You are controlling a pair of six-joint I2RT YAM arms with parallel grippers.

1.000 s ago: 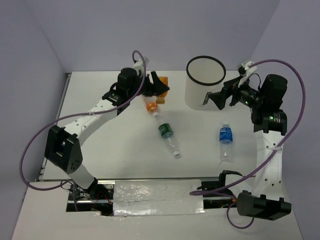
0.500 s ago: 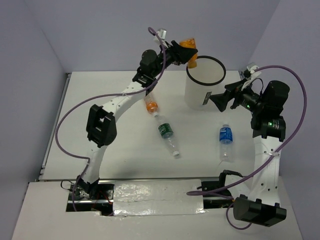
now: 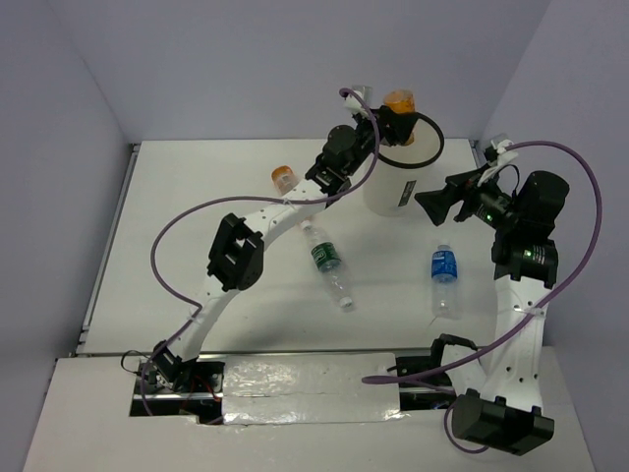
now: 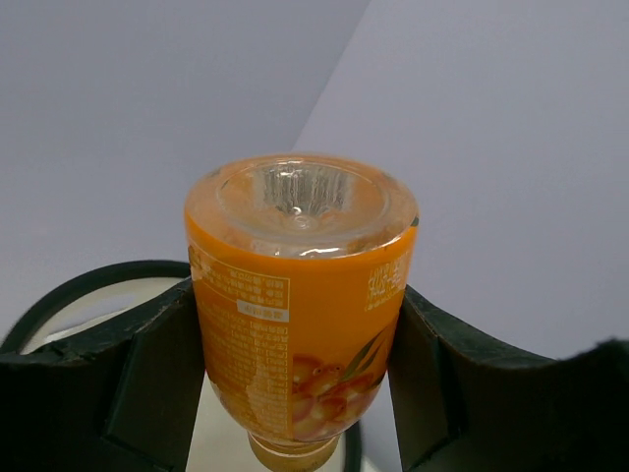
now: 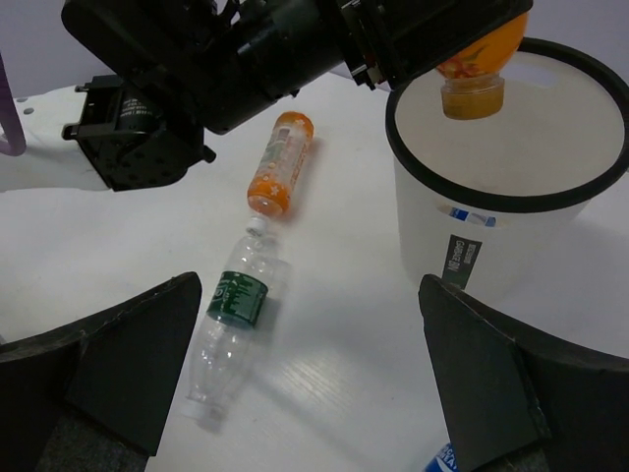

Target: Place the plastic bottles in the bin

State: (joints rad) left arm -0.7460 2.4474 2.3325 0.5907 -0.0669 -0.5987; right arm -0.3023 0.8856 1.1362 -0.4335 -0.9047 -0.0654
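My left gripper is shut on an orange bottle and holds it neck-down over the open top of the white bin. The left wrist view shows the bottle clamped between both fingers, above the bin's black rim. A second orange bottle lies on the table, partly hidden by the left arm. A clear bottle with a green label lies mid-table. A blue-labelled bottle lies at the right. My right gripper is open and empty beside the bin, above the table.
The right wrist view shows the held bottle over the bin, the lying orange bottle and the green-label bottle end to end. Grey walls enclose the table. The left arm spans the table's back centre.
My left arm has swung up and to the right, carrying the orange bottle from the table's back centre to above the bin. The right gripper has barely moved.
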